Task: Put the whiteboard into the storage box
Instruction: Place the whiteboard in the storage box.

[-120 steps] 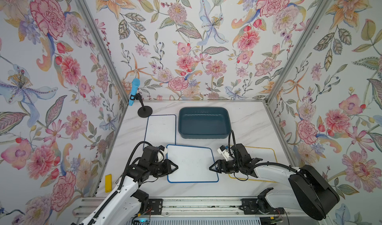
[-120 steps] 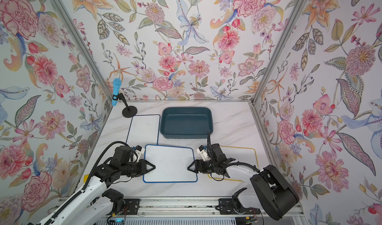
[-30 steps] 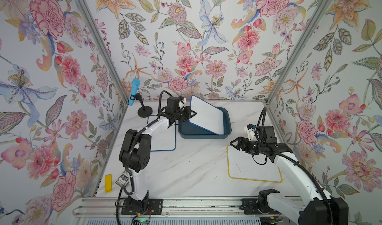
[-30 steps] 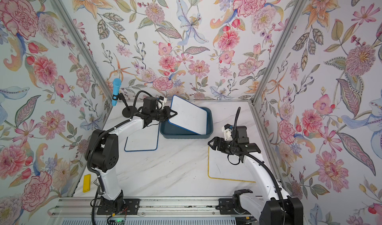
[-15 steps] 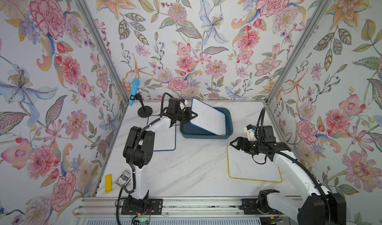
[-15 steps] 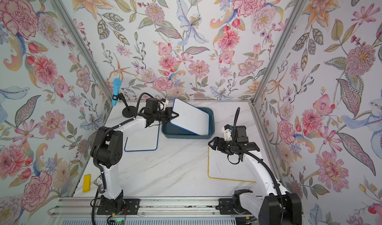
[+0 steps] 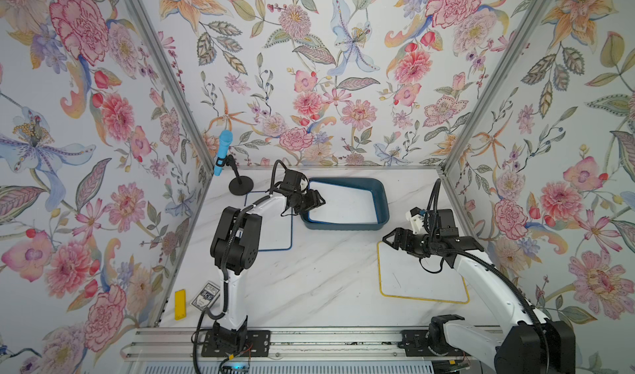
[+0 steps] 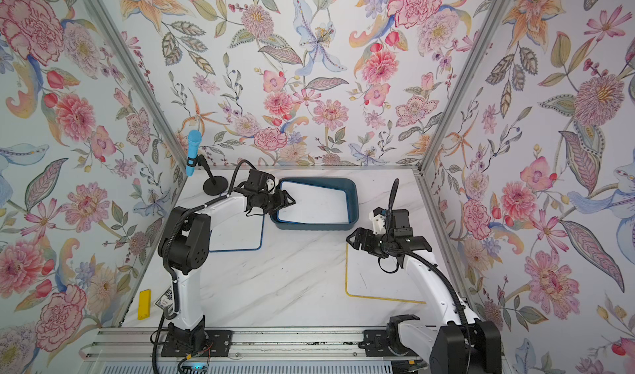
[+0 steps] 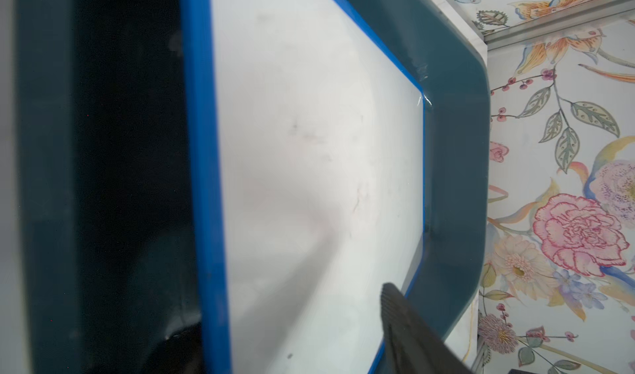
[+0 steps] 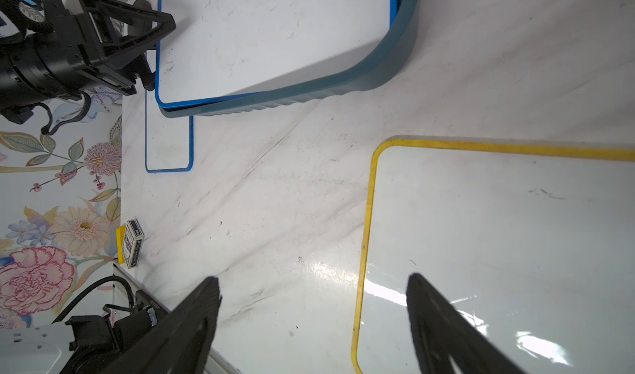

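**Blue-rimmed whiteboard resting in the storage box, both grippers empty**

Nearest, at the marble table's (image 7: 309, 279) front left edge, lie a yellow block (image 7: 179, 304) and a card box (image 7: 206, 295). On the right, a yellow-rimmed whiteboard (image 7: 419, 279) lies flat. The right gripper (image 10: 312, 277) hovers over its corner, jaws spread, holding nothing. Farther back on the left lies another blue-rimmed board (image 7: 276, 233). Behind, the teal storage box (image 7: 343, 225) holds the whiteboard (image 7: 343, 203), its left edge raised near the rim. The left gripper (image 7: 318, 202) there is spread apart, gripping nothing.
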